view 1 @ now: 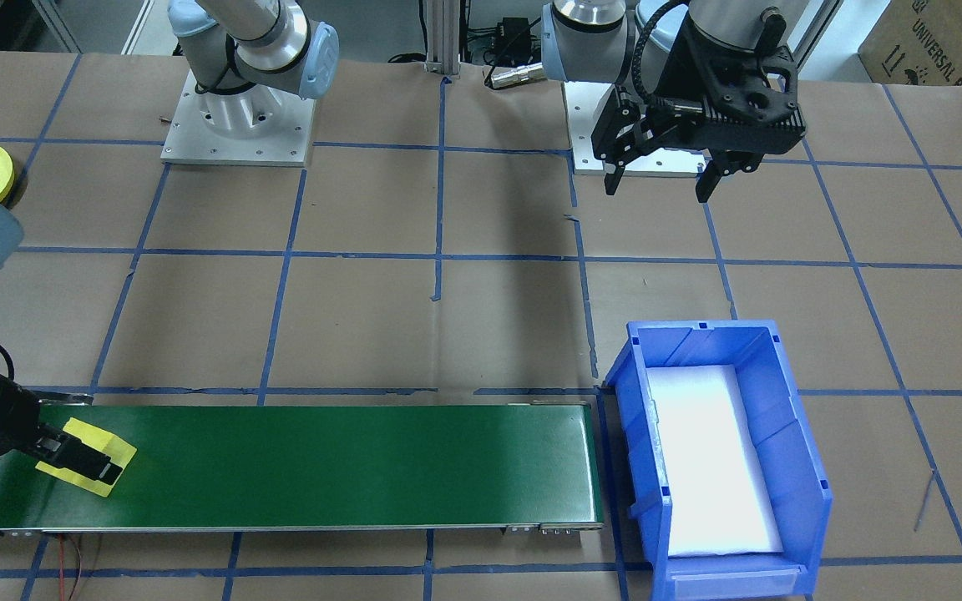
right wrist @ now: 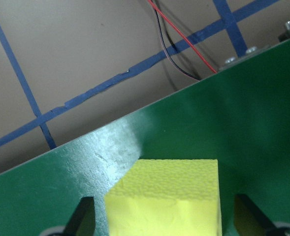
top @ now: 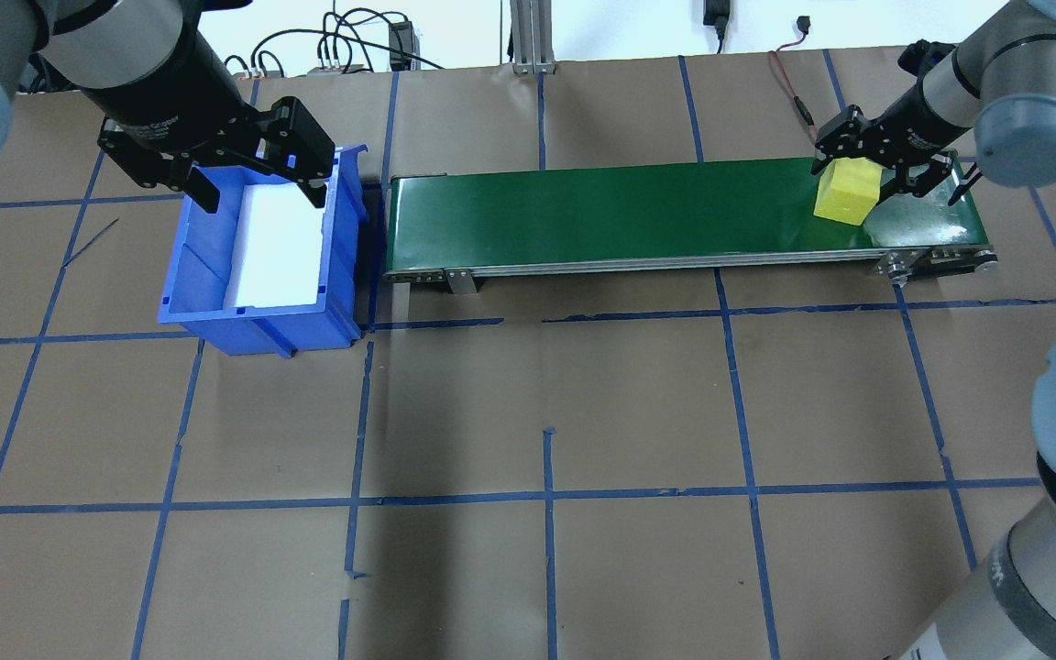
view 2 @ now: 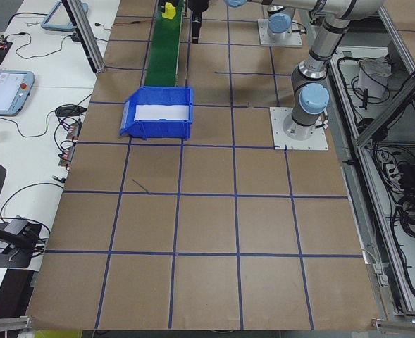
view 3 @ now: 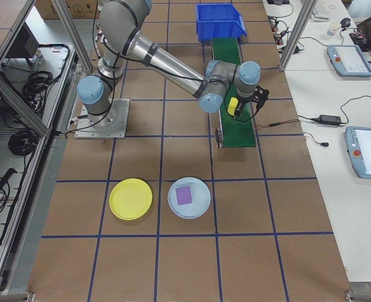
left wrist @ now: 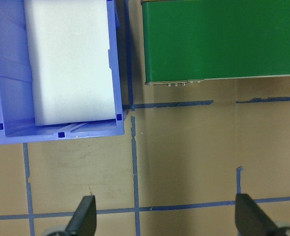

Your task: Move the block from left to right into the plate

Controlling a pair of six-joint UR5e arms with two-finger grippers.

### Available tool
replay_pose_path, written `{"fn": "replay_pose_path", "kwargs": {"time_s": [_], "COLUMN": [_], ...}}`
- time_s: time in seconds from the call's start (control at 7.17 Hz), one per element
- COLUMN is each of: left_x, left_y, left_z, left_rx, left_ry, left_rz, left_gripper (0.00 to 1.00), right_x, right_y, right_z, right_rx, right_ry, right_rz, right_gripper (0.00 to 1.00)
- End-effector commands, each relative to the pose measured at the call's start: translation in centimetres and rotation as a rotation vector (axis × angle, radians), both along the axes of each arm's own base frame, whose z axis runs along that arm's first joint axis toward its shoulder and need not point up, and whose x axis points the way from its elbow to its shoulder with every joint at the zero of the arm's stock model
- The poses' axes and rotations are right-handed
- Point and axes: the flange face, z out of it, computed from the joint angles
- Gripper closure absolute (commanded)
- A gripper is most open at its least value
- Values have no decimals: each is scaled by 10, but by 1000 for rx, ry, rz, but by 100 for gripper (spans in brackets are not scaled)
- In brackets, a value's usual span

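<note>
We see the yellow block (top: 847, 194) on the green conveyor belt (top: 638, 213), at its right end, turned diagonally to the belt's length, between the right gripper's (top: 885, 176) spread fingers. The left gripper (top: 258, 188) hangs spread above the table beside the blue bin (top: 258, 316). The yellow plate (view 3: 130, 199) lies well apart on the surface.

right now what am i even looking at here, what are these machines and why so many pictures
These are two robot arms bolted to a taped table, filmed from above, from the front, from both ends and from each wrist. The right gripper straddles a yellow block on the green conveyor belt; whether it grips it yet is unclear. The left gripper hangs open and empty above the table beside a blue bin. A yellow plate and a pale blue plate holding a purple block lie further off.
</note>
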Motion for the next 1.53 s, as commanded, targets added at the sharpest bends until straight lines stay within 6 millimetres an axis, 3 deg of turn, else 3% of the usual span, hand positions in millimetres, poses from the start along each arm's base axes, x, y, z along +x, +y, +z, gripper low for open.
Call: {"fn": "replay_pose_path", "kwargs": {"time_s": [0.0, 0.28, 0.42, 0.56, 0.7, 0.84, 0.98, 1.12, 1.39], "left_x": [1, 0, 1, 1, 1, 1, 1, 1, 1], "left_y": [-2, -2, -2, -2, -2, -2, -2, -2, -2], "left_z": [-3, -3, -3, -3, -3, -3, -3, -3, -3], "left_rx": [4, 7, 7, 7, 5, 5, 5, 5, 5], "left_ry": [2, 1, 1, 1, 1, 1, 1, 1, 1], "left_rz": [8, 5, 7, 7, 7, 7, 8, 8, 8], "left_gripper": [0, 0, 0, 0, 0, 0, 0, 0, 0], "right_x": [-14, -31, -73, -135, -186, -229, -277, -320, -367], "right_y": [7, 15, 36, 85, 148, 203, 252, 313, 412], "right_z": [-4, 23, 47, 76, 94, 91, 73, 59, 31], "right_rx": [29, 10, 28, 87, 122, 134, 153, 181, 208], "right_ry": [154, 262, 332, 299, 266, 252, 210, 180, 135], "right_rz": [119, 228, 268, 269, 322, 330, 326, 283, 177], "right_gripper": [56, 74, 75, 76, 77, 77, 77, 77, 76]}}
